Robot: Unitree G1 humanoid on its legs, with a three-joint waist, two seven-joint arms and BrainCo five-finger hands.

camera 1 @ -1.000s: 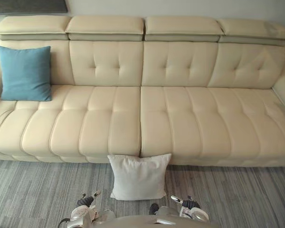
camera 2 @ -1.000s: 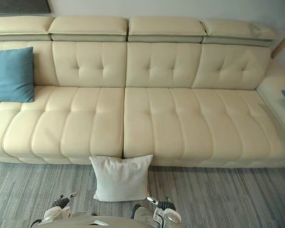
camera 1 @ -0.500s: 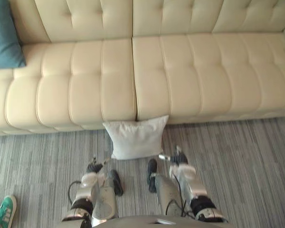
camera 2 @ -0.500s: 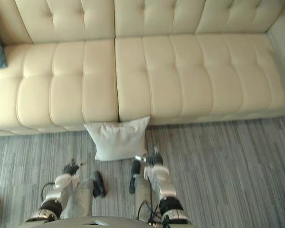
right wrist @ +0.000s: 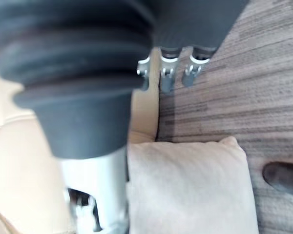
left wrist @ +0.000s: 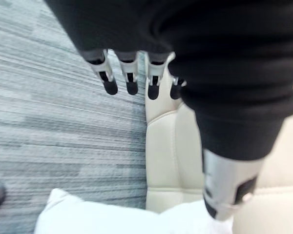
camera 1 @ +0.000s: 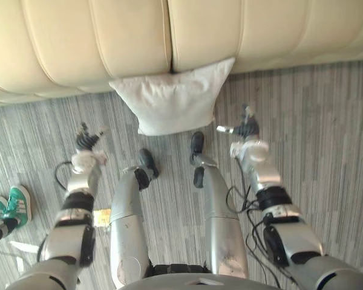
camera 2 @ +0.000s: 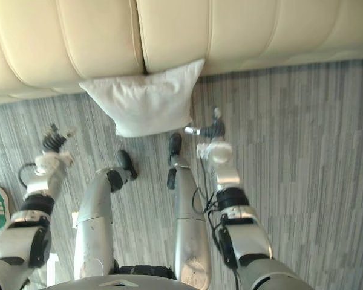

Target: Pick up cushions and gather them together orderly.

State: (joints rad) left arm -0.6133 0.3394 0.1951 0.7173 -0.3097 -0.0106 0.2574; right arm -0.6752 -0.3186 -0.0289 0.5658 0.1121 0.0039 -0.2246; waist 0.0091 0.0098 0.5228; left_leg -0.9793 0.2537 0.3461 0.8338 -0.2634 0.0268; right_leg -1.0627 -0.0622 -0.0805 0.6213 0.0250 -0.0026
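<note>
Silver arms stretched low over the grey floor [camera 1: 327,121]
Left hand [camera 1: 86,140] and right hand [camera 1: 245,128] reach forward, fingers straight, holding nothing. Between and just past them the white cushion [camera 1: 172,99] lies on the floor, far edge against the cream sofa [camera 1: 97,42].

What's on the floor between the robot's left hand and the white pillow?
Just bare grey carpet. The left eye view shows the open left hand apart from the white pillow, with nothing between them.
</note>
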